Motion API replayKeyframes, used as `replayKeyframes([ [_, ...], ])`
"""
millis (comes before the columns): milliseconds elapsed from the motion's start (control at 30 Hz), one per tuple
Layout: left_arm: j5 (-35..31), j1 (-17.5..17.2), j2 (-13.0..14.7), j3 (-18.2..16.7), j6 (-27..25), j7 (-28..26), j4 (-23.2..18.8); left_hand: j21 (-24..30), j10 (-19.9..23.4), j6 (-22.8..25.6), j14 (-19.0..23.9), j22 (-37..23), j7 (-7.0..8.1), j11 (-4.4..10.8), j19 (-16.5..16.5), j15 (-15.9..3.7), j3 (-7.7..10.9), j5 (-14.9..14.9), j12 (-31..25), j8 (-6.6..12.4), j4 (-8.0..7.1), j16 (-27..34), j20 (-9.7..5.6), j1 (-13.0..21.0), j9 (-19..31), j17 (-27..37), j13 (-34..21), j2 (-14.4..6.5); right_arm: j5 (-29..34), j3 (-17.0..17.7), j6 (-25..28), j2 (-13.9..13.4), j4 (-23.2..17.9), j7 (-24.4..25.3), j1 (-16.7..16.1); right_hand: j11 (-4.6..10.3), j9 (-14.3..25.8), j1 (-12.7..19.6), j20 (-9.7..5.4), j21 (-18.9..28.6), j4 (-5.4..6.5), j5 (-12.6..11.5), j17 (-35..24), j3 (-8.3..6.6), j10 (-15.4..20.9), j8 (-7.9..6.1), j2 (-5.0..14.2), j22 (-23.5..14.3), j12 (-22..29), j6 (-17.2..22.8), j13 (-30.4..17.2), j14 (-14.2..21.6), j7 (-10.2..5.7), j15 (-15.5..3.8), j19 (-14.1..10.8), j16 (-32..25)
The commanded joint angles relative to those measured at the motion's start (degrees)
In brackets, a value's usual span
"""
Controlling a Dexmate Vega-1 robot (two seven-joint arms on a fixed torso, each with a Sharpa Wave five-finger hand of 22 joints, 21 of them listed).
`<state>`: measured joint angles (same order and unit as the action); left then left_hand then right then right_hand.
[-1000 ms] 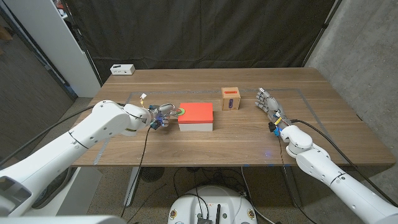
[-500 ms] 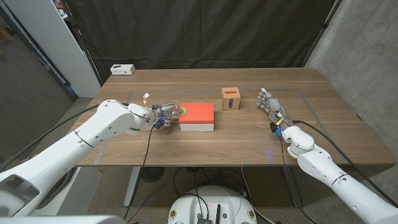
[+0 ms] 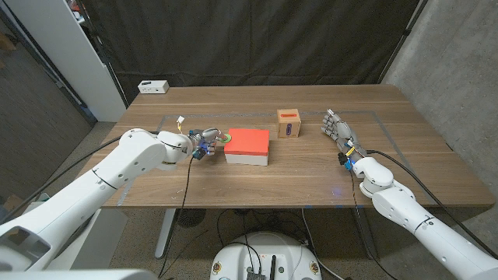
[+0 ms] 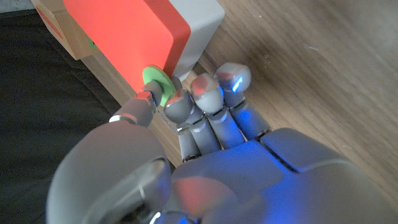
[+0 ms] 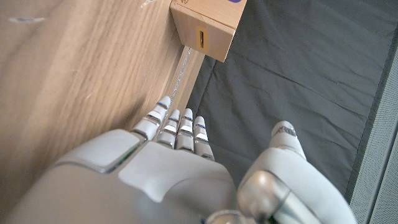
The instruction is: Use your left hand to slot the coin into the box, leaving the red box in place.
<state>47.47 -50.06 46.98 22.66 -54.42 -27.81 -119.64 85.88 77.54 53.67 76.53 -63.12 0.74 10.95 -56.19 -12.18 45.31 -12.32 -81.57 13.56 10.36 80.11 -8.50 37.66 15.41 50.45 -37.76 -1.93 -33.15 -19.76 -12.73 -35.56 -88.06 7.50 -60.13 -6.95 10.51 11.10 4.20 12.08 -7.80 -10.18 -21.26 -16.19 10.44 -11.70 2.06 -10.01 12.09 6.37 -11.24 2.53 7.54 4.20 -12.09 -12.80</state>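
Observation:
A green coin (image 4: 155, 85) is pinched between the thumb and a fingertip of my left hand (image 4: 205, 143), right at the edge of the red box's lid (image 4: 124, 37). In the head view my left hand (image 3: 202, 145) sits just left of the red box (image 3: 247, 143), with the coin (image 3: 226, 138) at that box's left edge. The small wooden box (image 3: 289, 123) with a slot in its red-marked face stands right of the red box, apart from it. My right hand (image 3: 336, 128) stands further right with its fingers straight and holds nothing. The wooden box (image 5: 208, 22) lies ahead of my right hand (image 5: 174, 168).
A white device (image 3: 153, 86) sits at the table's far left corner. Dark curtains hang behind the table. A cable runs from my left wrist over the table's (image 3: 257, 187) front edge.
My left hand has stayed almost in place against the red box, keeping the coin at its edge. The red box seems to have shifted slightly right. The right hand has stayed put.

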Motion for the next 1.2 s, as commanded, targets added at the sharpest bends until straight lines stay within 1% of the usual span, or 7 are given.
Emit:
replayKeyframes([
  [33,1.0,-3.2,0.2,-2.1,5.1,0.1,-0.1,0.8,-0.6,3.5,-0.1,0.1,-2.6,0.6,0.7,0.06,0.14,-0.2,-0.1,0.79,0.29,0.5,-3.73,4.3,1.6,0.4,-0.2,-4.9,0.4,-0.1,0.4,0.0,-0.4,0.5,0.3,0.0,0.3,-0.1,0.19,-0.2,-0.25,0.2,0.0,-0.02,0.4,0.04,0.22,-0.1,0.1,0.4,-0.2,0.3,0.21,0.19,-0.3,-0.3],
  [200,1.4,-3.9,0.7,-2.6,6.2,0.3,-0.2,1.7,-1.1,3.7,-0.3,0.5,-2.39,0.43,1.0,0.07,-0.32,-0.2,-0.4,1.43,0.17,0.6,-3.71,4.8,3.8,0.8,-1.3,-5.2,0.4,-0.2,0.8,0.0,-0.7,0.6,0.4,-0.09,0.3,-0.2,0.18,-0.2,-0.24,0.2,0.0,0.0,0.4,0.06,0.22,-0.1,0.1,0.4,-0.2,0.3,0.18,0.16,-0.4,-0.3],
  [267,1.6,-4.3,0.7,-2.8,6.7,0.0,-0.2,1.6,-0.8,3.9,-0.4,1.0,-2.6,0.42,1.4,0.07,-0.47,-0.2,0.2,1.64,0.14,0.5,-3.71,4.9,4.5,1.0,-0.2,-5.2,0.7,-0.4,0.7,-0.1,-0.6,0.6,0.4,-0.07,0.3,-0.2,0.18,-0.2,-0.23,0.2,0.0,0.01,0.5,0.08,0.22,-0.1,0.1,0.4,-0.2,0.3,0.19,0.17,-0.4,-0.3],
  [533,1.6,-7.2,0.9,-4.3,11.0,-0.9,-0.7,2.2,-0.7,4.0,-0.3,1.1,-2.56,0.46,1.6,0.08,-0.6,-0.3,0.6,2.04,0.12,0.5,-3.71,5.2,6.3,1.6,0.1,-5.4,1.2,-0.4,1.5,-0.5,-1.9,1.3,0.1,-0.06,0.3,-0.2,0.25,-0.3,-0.22,0.2,0.0,0.03,0.6,0.11,0.22,-0.1,0.1,0.4,-0.2,0.3,0.17,0.2,-0.4,-0.3],
  [633,1.2,-8.9,0.9,-5.1,14.0,-0.9,-0.9,2.3,-1.2,4.1,-0.4,1.2,-2.67,0.54,1.6,0.06,-0.64,-0.4,-0.2,2.13,0.23,0.4,-3.73,5.4,6.8,1.5,-1.3,-5.4,1.3,-0.3,1.6,-0.6,-2.3,1.6,-0.1,-0.07,0.3,-0.3,0.25,-0.3,-0.22,0.2,0.0,0.04,0.6,0.12,0.22,-0.1,0.1,0.4,-0.2,0.3,0.17,0.2,-0.4,-0.3],
  [933,-0.6,-13.2,0.4,-6.4,23.7,0.5,-0.2,2.6,-0.6,4.2,-0.5,1.4,-3.05,0.44,1.5,0.08,-0.69,-0.5,0.7,2.28,0.32,0.2,-3.74,6.0,8.2,1.5,0.1,-5.4,1.9,0.0,2.2,-1.2,-3.7,2.6,-0.8,-0.02,0.3,-0.3,0.37,-0.3,-0.21,0.2,0.1,0.07,0.4,0.15,0.22,-0.1,0.0,0.4,-0.2,0.4,0.09,0.25,-0.4,-0.3],
  [1200,-0.8,-14.7,0.2,-6.8,26.4,0.6,0.2,2.5,-0.6,4.5,-0.3,2.0,-3.13,0.08,1.8,0.07,-1.0,-0.5,1.1,2.15,0.31,0.0,-3.74,6.7,9.5,1.4,0.5,-5.1,1.9,0.2,2.7,-1.6,-4.6,3.0,-1.5,0.0,0.3,-0.4,0.39,-0.4,-0.21,0.2,0.1,0.08,0.6,0.19,0.24,-0.1,0.0,0.3,-0.2,0.3,0.03,0.22,-0.4,-0.3],
])
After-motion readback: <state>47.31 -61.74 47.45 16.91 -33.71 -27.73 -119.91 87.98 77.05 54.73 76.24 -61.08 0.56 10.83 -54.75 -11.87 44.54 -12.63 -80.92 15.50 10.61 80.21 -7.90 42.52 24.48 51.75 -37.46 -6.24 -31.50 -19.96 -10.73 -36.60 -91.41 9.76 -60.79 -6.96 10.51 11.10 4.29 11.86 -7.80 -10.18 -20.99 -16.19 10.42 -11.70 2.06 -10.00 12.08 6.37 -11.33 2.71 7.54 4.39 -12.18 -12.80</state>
